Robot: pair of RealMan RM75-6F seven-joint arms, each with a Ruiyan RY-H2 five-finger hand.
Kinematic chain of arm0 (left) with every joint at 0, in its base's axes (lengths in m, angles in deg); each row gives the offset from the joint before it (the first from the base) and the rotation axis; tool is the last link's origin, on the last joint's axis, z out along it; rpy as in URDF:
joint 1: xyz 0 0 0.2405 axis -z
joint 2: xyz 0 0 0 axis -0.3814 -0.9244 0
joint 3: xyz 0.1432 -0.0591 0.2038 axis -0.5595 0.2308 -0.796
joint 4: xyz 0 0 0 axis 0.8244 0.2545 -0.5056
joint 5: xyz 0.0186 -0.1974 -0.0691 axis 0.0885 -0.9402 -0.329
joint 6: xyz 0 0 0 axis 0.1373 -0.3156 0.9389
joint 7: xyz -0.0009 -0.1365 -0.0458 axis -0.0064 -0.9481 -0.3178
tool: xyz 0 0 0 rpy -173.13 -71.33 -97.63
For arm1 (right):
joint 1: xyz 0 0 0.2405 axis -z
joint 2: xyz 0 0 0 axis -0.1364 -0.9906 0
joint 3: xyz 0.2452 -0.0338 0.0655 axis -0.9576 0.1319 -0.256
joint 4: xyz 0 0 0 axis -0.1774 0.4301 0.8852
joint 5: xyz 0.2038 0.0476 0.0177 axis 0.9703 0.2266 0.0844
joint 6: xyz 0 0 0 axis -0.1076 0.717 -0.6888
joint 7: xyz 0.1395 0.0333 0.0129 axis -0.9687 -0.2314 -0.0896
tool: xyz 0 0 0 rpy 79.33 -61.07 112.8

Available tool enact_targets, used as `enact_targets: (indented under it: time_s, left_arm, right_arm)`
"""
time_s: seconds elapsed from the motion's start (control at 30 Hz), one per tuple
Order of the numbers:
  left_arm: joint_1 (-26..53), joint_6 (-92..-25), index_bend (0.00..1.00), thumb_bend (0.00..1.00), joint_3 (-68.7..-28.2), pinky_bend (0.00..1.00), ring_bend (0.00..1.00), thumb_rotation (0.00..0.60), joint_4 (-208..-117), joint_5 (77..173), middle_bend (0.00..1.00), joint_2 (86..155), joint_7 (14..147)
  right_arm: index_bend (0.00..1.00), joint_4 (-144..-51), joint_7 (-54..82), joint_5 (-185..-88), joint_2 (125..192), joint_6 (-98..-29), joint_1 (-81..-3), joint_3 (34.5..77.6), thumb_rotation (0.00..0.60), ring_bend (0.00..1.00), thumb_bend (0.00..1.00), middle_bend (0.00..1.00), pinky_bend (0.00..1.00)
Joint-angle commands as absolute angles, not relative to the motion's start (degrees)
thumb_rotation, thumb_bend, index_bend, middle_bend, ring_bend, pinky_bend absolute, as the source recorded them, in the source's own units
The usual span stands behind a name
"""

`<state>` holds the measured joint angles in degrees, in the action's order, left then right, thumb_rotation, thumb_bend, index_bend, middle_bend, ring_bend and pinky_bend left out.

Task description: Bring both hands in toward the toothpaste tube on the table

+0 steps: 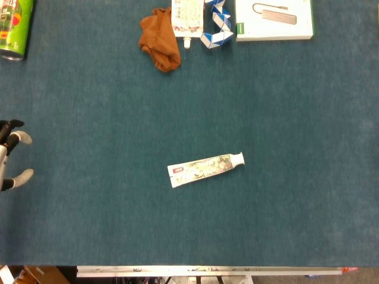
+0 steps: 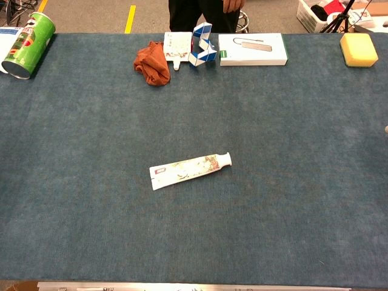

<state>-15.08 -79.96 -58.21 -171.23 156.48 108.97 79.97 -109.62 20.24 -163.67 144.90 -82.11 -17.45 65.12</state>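
Head view is the useful one, since it's the only shot with more than a fingertip of the robot in it. The left hand [image 1: 13, 155] pokes in at the far left edge, fingers [image 1: 23, 138] spread apart and nothing in them, so it's just hanging there empty. Only a fingertip of the right hand shows, at the chest view's right edge, so no idea whether it's spread or curled.

The toothpaste tube [image 1: 204, 168] lies flat on the blue surface [image 1: 284, 207], well apart from the left hand, off toward that hand's inner side and only a touch closer to the near edge. So for the left hand it looks like mostly a straight sideways sweep inward, barely any reach forward or back.

Long axis matters here: the tube runs roughly side to side with a slight tilt. The flat crimped end points toward the left hand and sits a bit nearer the robot; the cap [image 1: 238, 158] points away from it, to where the right hand would come in from, and sits slightly further out. My guess is each hand ends up meeting one end of the tube, left on the crimp, right on the cap.

Chest view shows the same tilt on the tube, no hands beyond that fingertip.
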Motion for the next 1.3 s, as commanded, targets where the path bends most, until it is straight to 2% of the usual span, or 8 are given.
enact_targets:
  time_s: [0.03,0.43,0.67,0.8,0.93,1.03,1.2,1.3]
  left_arm:
    - [-15.1,-79.9,0.44,0.00,-58.3,0.24,0.23,0.600,-171.4,156.4,0.28,108.9,79.8]
    - [-15.2,-80.1,0.44,0.00,-58.1,0.24,0.23,0.600,-171.8,156.3,0.28,108.7,80.2]
    - [-15.3,-80.7,0.44,0.00,-58.4,0.24,0.23,0.600,-172.2,157.4,0.28,108.5,79.4]
    - [-15.3,-81.1,0.45,0.00,-58.4,0.24,0.23,0.600,-171.9,157.8,0.31,108.6,79.1]
    - [-15.3,-82.2,0.49,0.00,-58.5,0.24,0.30,0.600,-171.7,158.8,0.48,108.8,77.5]
    - [-15.3,-83.8,0.63,0.00,-58.4,0.24,0.40,0.600,-170.6,160.1,0.66,109.2,75.2]
    - [-15.3,-84.9,0.82,0.00,-58.5,0.24,0.58,0.600,-169.8,160.9,0.87,109.5,72.7]
    - [-15.4,-84.8,0.90,0.00,-58.7,0.24,0.67,0.600,-170.0,160.9,0.96,109.2,72.2]
  right_arm:
    - [0.00,-109.7,19.9,-163.9,144.8,-82.5,-17.3,65.1,0.600,0.12,0.00,0.25,0.07]
    - [0.01,-110.6,20.9,-163.1,144.2,-80.8,-17.4,65.2,0.600,0.12,0.00,0.25,0.07]
    - [0.29,-111.4,23.4,-163.1,144.1,-79.9,-17.4,65.7,0.600,0.12,0.00,0.26,0.07]
    - [0.41,-111.9,24.0,-162.4,143.7,-78.7,-17.6,65.9,0.600,0.14,0.00,0.33,0.07]
    - [0.56,-111.9,22.9,-163.1,143.7,-79.2,-17.6,65.8,0.600,0.29,0.00,0.49,0.07]
    - [0.69,-111.4,21.1,-164.3,144.1,-80.5,-17.5,65.7,0.600,0.41,0.00,0.59,0.07]
    - [0.95,-111.0,19.6,-164.5,144.1,-81.0,-17.3,65.6,0.600,0.62,0.00,0.79,0.07]
    - [1.00,-111.5,19.7,-163.9,143.9,-80.3,-17.4,65.6,0.600,0.67,0.00,0.84,0.07]
